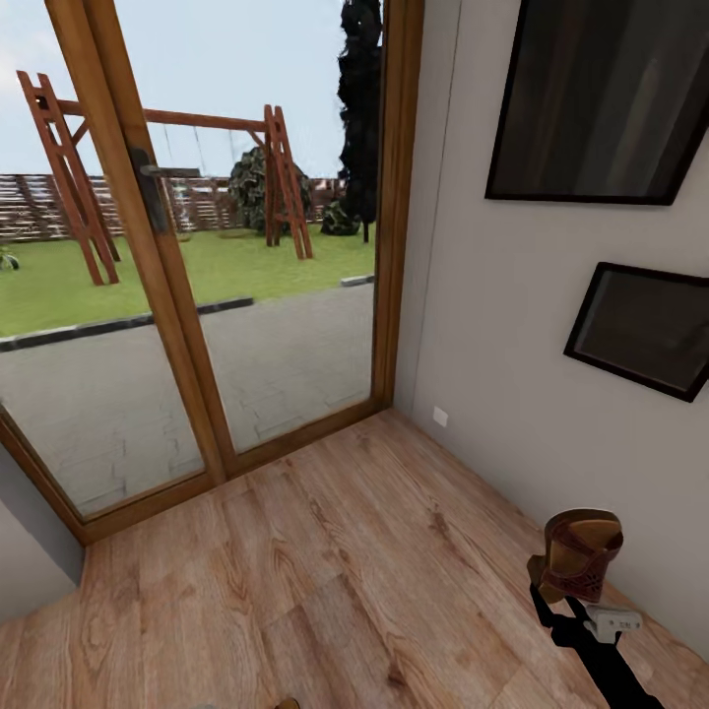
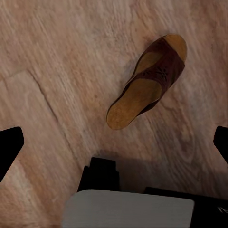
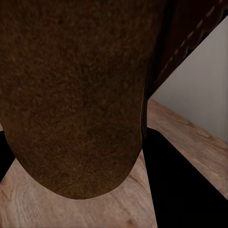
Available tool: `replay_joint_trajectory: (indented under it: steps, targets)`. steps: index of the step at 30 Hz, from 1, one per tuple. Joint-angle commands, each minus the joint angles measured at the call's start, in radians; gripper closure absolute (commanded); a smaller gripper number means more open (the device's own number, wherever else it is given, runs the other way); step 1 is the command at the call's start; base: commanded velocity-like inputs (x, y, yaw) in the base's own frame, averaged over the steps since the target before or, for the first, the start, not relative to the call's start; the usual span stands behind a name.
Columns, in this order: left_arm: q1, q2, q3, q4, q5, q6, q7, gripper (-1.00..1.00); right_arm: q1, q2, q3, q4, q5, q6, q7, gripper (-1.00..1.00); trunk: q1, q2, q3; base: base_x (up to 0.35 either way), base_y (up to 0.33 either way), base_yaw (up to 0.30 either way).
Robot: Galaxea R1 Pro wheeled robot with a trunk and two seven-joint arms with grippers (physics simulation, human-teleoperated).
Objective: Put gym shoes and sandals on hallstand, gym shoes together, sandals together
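Wood-grain plank flooring is running across the corridor end, meeting a pale grey wall that is carrying two dark framed pictures, and a timber-framed glass door is looking out on paving, grass and a red wooden swing frame.

In the head view the right gripper is holding one brown sandal above the floor, close to the wall. The sandal is standing on end, its long axis roughly vertical, one end up and the other down between the fingers, which are clamping it near its lower end; the patterned strap is facing the camera. In the right wrist view the sandal's dark brown sole is lying right against the lens, between the black fingers.

In the left wrist view the second sandal is lying flat on the planks, insole up, its long axis running diagonally across the boards. It is lying ahead of the left gripper, well apart from both fingertips, which are spread wide and gripping nothing.
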Motion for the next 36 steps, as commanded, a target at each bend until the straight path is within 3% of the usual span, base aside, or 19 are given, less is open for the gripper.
replay_joint_trajectory:
  steps: [1, 20, 36]
  targets:
    - [0.003, 0.000, 0.000, 0.006, 0.000, 0.001, 0.000, -1.00, 0.000, 0.000, 0.000, 0.000, -0.002, 0.001, 0.002, 1.00, 0.000, 0.000, 0.000, 0.000, 0.000, 0.000]
    - [0.009, 0.000, 0.001, 0.112, 0.001, 0.003, 0.003, -1.00, 0.000, 0.000, 0.000, 0.001, -0.002, 0.001, 0.002, 1.00, 0.000, 0.000, 0.000, 0.000, 0.000, 0.000]
    - [0.009, 0.003, -0.006, 0.112, -0.011, 0.003, 0.001, -1.00, 0.000, 0.001, 0.001, 0.001, -0.001, 0.001, 0.003, 1.00, 0.000, 0.000, 0.000, 0.000, 0.000, 0.000]
